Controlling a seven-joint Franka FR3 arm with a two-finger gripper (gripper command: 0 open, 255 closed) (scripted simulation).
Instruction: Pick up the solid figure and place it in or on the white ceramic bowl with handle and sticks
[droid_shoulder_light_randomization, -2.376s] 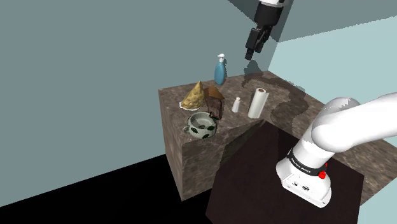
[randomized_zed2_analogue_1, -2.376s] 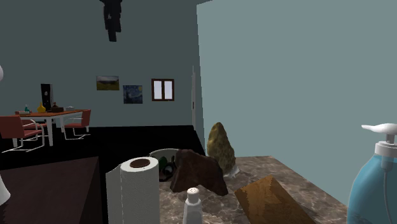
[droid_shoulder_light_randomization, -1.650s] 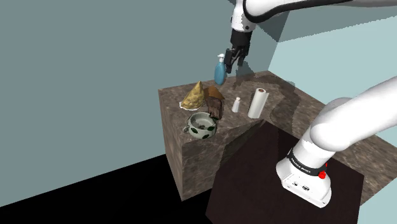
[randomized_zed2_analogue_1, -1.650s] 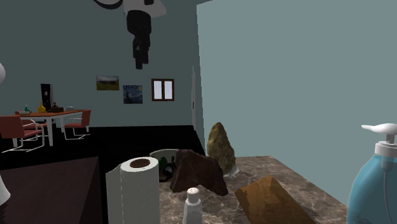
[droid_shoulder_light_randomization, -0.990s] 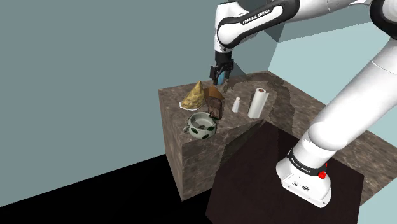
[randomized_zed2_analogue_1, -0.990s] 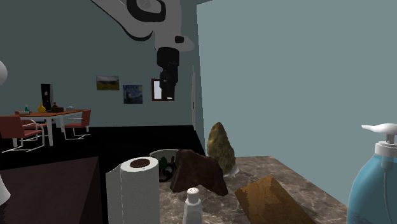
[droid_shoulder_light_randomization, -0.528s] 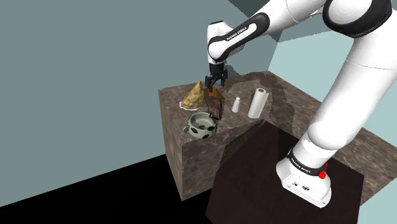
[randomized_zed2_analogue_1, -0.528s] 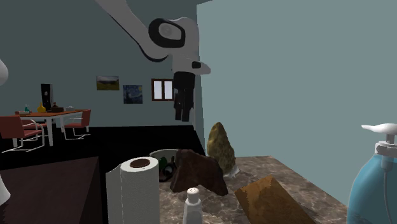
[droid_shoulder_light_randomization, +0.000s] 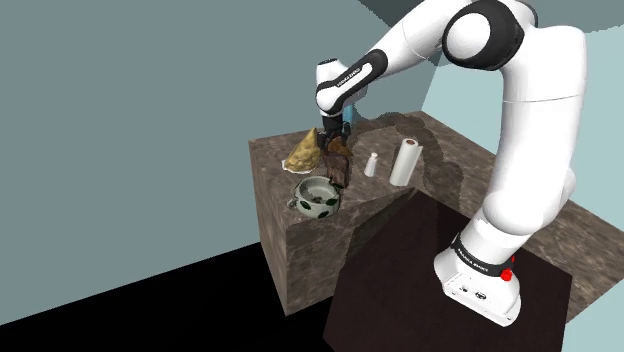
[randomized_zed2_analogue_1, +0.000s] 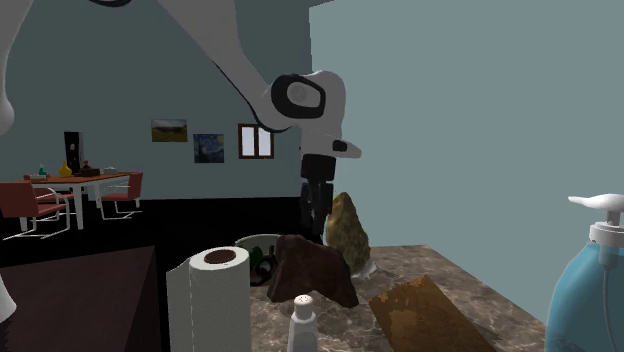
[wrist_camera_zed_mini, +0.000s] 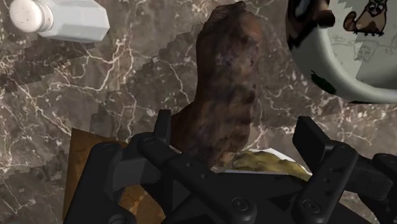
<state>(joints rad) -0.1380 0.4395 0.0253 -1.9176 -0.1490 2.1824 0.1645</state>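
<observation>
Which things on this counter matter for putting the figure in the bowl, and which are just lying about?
Job: dark brown figure, white bowl with handle, open gripper.
Lying about: paper towel roll, white shaker, blue pump bottle, yellowish lump, brown wedge.

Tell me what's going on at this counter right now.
A white robot arm is going for the dark brown lumpy figure on the marble counter. Its black hand hangs just above the figure with its fingers open and apart, so nothing is gripped yet. The white bowl it is meant for sits right beside the figure.
</observation>
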